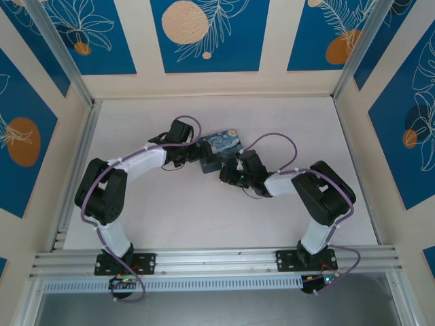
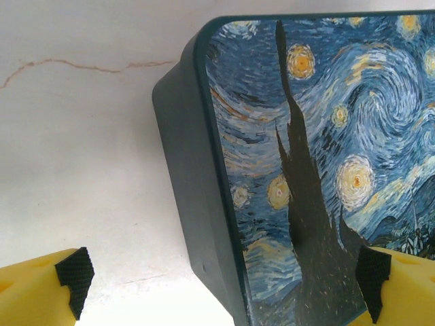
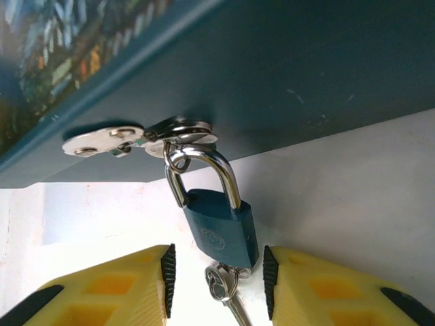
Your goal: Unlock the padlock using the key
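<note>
our left fingers (image 2: 41, 288) stand wide astride the tin (image 2: 204, 170), and our right fingers (image 3: 122, 292), narrow and apparently not yet gripping, flank the padlock (image 3: 221, 227) hanging off the tin's hasp (image 3: 136, 136), key (image 3: 223, 285) at its base, so a squeeze might swing it and jam the key.

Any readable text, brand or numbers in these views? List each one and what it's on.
No text here can be read.
padlock: a round stamp on its body, too blurred to read.
tin: painted night-sky print, no lettering visible.
wall panels: leaf and circle pattern, no words.
</note>
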Available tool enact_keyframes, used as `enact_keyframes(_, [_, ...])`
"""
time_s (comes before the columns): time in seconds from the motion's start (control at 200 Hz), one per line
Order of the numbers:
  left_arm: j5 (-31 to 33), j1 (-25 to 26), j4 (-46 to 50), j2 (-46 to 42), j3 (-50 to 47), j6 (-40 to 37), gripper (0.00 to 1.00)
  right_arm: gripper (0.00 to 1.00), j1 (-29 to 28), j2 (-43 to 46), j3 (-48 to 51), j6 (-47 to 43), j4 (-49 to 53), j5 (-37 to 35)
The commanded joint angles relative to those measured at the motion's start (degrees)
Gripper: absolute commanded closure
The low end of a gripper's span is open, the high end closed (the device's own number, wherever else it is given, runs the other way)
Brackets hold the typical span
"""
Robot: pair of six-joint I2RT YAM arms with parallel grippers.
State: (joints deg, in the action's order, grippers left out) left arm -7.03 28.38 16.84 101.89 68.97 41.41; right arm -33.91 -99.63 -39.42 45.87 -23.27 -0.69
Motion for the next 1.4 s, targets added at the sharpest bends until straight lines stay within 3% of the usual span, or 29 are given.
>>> enact_keyframes(0.0, [-1.14, -0.82, -0.83, 1.25, 1.29, -0.5, 0.0, 0.66, -0.71, -1.38, -1.12, -1.07, -0.77, -1.29])
enact_keyframes(0.465, [-1.15, -0.86, -3.01, 0.25, -1.58, -0.01, 0.0, 0.96, 0.28, -0.53, 2.67, 3.17, -1.66, -4.43])
enact_keyframes(0.635, [-1.48, -0.95, -3.57, -0.6, -2.22, 0.16, 0.0, 0.98, 1.46, 2.91, 6.08, 4.94, -2.87, -4.08])
enact_keyframes(0.71, [-1.67, -1.01, -3.82, -1.06, -2.33, 0.16, 0.0, 0.92, 1.68, 5.06, 7.69, 4.89, -3.32, -4.24])
enact_keyframes(0.78, [-1.76, -0.96, -3.91, -1.28, -2.31, 0.16, 0.0, 0.72, 1.96, 6.56, 8.52, 4.19, -3.79, -3.94])
enact_keyframes(0.86, [-1.93, -0.96, -4.15, -1.19, -2.13, 0.25, 0.0, 0.62, 2.07, 7.1, 8.27, 2.94, -3.94, -3.33])
enact_keyframes(1.395, [-3.08, -0.96, -5.14, -0.26, -2.31, 1.64, 0.0, 0.62, 0.3, -2.84, 2.59, 4.63, -11.56, -1.59])
